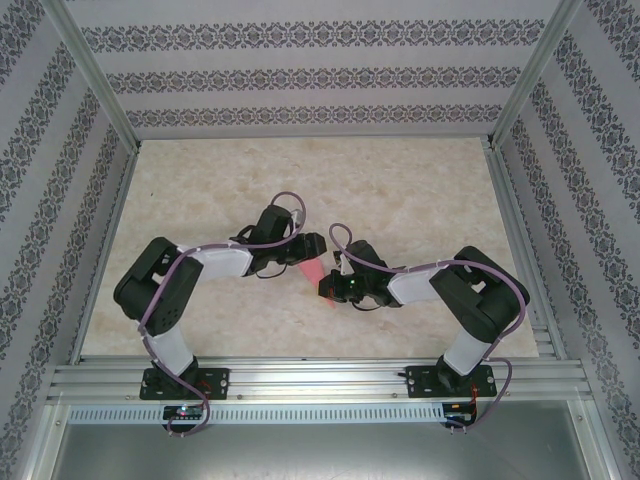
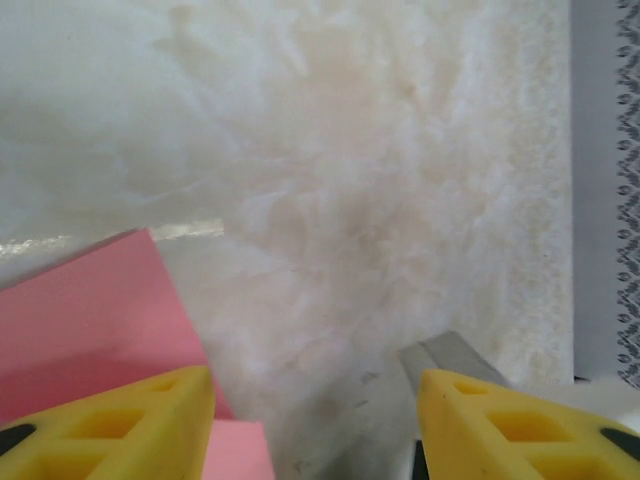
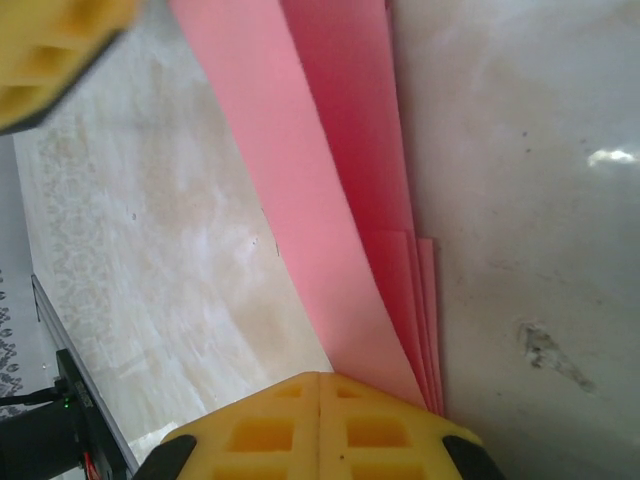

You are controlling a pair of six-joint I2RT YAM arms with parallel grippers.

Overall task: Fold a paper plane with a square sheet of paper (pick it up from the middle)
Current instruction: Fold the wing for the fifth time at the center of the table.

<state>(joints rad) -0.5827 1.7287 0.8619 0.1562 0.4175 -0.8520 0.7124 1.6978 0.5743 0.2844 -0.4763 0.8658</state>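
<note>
Beige marbled tabletop (image 1: pixel 420 190), patterned wallpaper walls (image 1: pixel 300 75) on three sides, aluminium rail (image 1: pixel 320 378) at the near edge with both my bases bolted on. Both arms bend inward, wrists meeting near the table middle. The pink paper (image 1: pixel 313 270) sits between the two and is a small patch from above. My left gripper (image 1: pixel 306 248) is just behind it, my right gripper (image 1: pixel 330 288) at its near right end, touching.

Left wrist view: left gripper (image 2: pixel 315 435) jaws apart, moderate gap, bare table between them. Pink paper (image 2: pixel 90 310) lies flat at the left, one corner pointing up-frame. My left yellow finger (image 2: pixel 120 425) overlaps its lower edge, and a second layer shows below that finger. A grey wedge (image 2: pixel 450 352) sits beside the other finger; cannot tell what it is.

Right wrist view: right gripper (image 3: pixel 320 425) jaws closed, pads flush, seam straight down the middle. Pink paper (image 3: pixel 300 170) is folded into a long narrow strip, several stacked layers with stepped edges. It runs from the top of frame down to my tips and goes under the right-hand pad. Cannot tell whether it is pinched or just pressed to the table. A blurred yellow fingertip (image 3: pixel 50 50) of the left gripper sits in the top left corner, beside the strip's far end.
</note>
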